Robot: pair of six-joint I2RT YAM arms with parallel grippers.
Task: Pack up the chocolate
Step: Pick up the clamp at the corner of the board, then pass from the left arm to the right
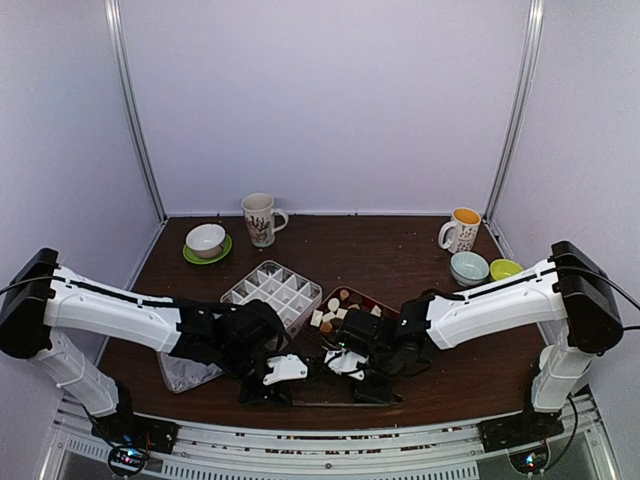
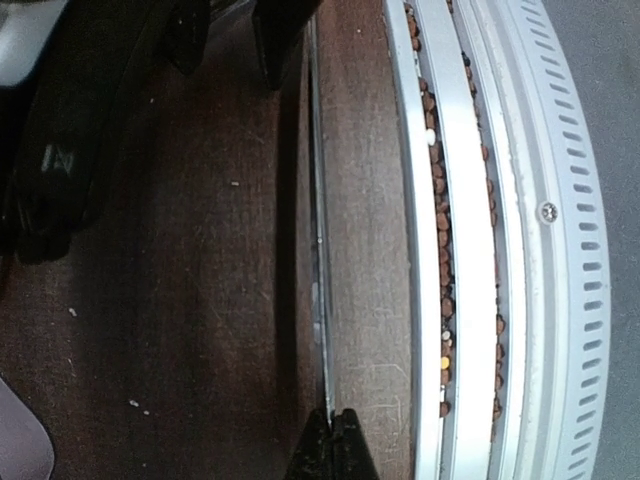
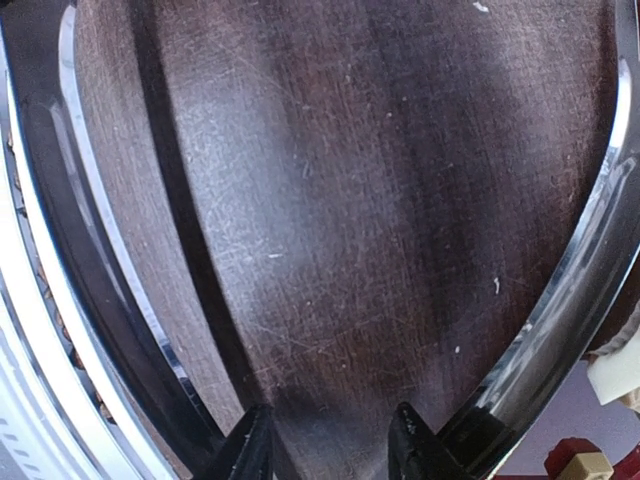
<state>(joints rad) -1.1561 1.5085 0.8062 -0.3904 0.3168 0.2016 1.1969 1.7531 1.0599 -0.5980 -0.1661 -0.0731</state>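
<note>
The chocolate [image 1: 338, 306], small cream, tan and brown pieces, lies heaped on a dark plate beside a white compartment tray [image 1: 272, 290]. A tan cube [image 3: 585, 465] and a cream piece [image 3: 620, 375] show at the right wrist view's corner. Long metal tongs [image 2: 320, 250] lie on the table near the front edge. My left gripper [image 2: 333, 440] is shut on one thin arm of them, seen edge-on. My right gripper [image 3: 330, 440] is open low over the wood, its fingers standing between the tongs' two shiny arms [image 3: 90, 250], with only bare table between them.
Two mugs [image 1: 260, 218] [image 1: 462, 230] stand at the back, a white bowl on a green saucer [image 1: 206, 240] at back left, and two small bowls [image 1: 469, 267] [image 1: 505, 268] at right. A clear lid [image 1: 185, 372] lies at front left. The metal rail [image 2: 470, 250] borders the front edge.
</note>
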